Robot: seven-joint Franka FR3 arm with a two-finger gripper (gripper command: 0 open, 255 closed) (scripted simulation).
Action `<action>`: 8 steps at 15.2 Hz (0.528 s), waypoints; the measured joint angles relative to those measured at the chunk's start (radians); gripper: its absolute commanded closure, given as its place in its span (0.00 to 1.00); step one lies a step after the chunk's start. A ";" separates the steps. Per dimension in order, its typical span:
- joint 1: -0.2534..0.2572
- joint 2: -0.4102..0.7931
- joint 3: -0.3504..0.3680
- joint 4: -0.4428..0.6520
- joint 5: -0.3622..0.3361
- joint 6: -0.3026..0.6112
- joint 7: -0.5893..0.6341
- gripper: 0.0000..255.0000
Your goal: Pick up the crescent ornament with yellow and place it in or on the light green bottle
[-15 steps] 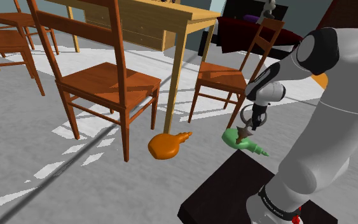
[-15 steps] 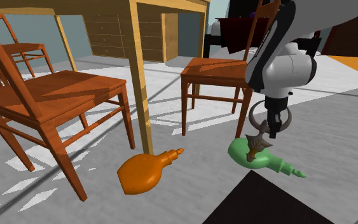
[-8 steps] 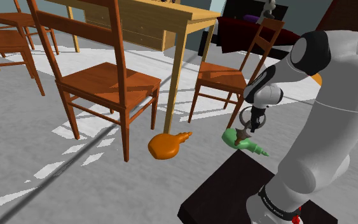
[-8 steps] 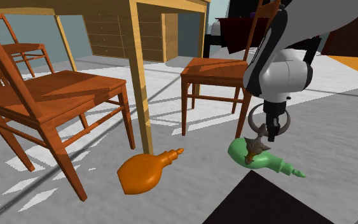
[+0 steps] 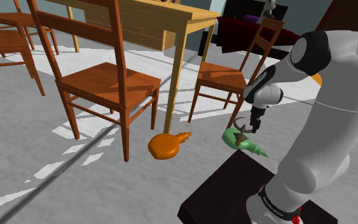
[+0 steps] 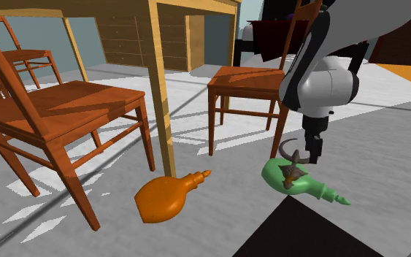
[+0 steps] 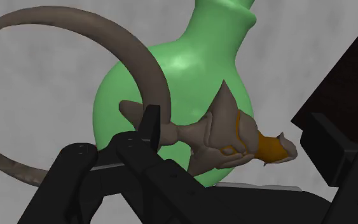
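Looking down at a light green, round-bellied bottle (image 6: 277, 177) lying on its side on the grey floor (image 6: 218, 219), with its neck pointing toward the second exterior view's right. Finding a grey-brown crescent ornament (image 6: 293, 166) with a small figure and a yellow-orange band resting on that bottle's round body and touching it. Seeing its thin curved arc rising above the green surface.

Noting the all-black two-finger gripper (image 6: 314, 152) of the white arm hanging just above the ornament and a little to one side, jaws spread and clasping nothing. In the wrist view, seeing one black finger (image 7: 151, 127) right by the ornament's (image 7: 228, 137) narrow stem (touching or only beside, impossible to tell). Seeing the other finger (image 7: 336, 156) standing well apart, beyond the yellow-tipped end. Seeing the green belly (image 7: 171, 70) spreading out behind the ornament and the first finger.

In the shoulder view, spotting the same bottle (image 5: 230, 135) just beyond the dark box stand (image 5: 228, 191). Spotting the ornament (image 5: 238, 135) on it and the gripper (image 5: 255, 126) directly over it.

Also noticing an orange gourd-shaped bottle (image 5: 166, 146) lying on the floor near the foot of a light wooden table leg (image 5: 176, 76), well apart from the green one. Noticing one reddish-brown wooden chair (image 5: 107, 83) nearest the camera and another wooden chair (image 5: 220, 77) behind the gripper.
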 measured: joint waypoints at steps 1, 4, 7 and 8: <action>0.000 0.000 0.000 0.000 0.000 0.000 0.000 0.00; 0.024 -0.063 -0.022 0.014 -0.048 -0.067 0.035 0.00; 0.035 -0.098 -0.030 0.037 -0.075 -0.120 0.054 0.00; 0.036 -0.103 -0.031 0.037 -0.079 -0.125 0.057 0.00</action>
